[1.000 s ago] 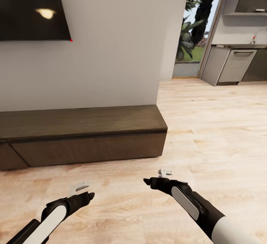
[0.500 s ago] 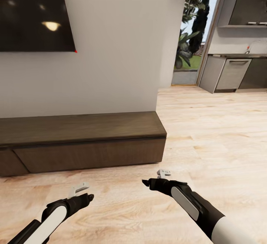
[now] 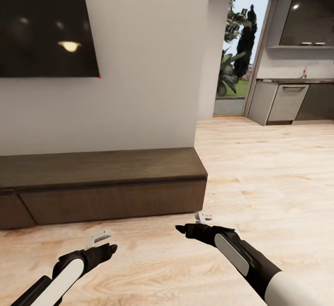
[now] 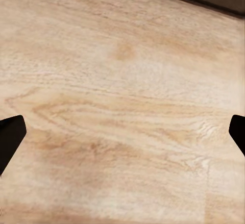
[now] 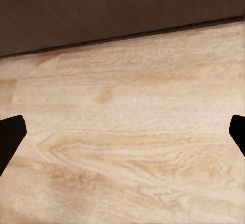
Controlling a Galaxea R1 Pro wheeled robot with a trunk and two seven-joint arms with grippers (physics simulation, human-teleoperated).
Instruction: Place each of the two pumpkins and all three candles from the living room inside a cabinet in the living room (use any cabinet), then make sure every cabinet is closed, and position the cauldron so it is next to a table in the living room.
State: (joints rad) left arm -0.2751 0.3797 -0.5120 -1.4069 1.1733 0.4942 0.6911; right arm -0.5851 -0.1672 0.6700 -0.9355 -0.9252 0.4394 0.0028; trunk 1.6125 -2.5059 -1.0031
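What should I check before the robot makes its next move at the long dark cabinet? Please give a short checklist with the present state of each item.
1. Cabinet in front of the robot: ok, it stands against the wall across the wooden floor.
2. Cabinet fronts shut: cannot tell; the panel at its left end looks angled.
3. Left gripper free: ok, fingers spread wide, nothing between them.
4. Right gripper free: ok, fingers spread wide, bare floor between them.
5. Pumpkins, candles, cauldron located: not ok, none is to be seen here.
6. Cabinet top free of things: ok on the visible part.
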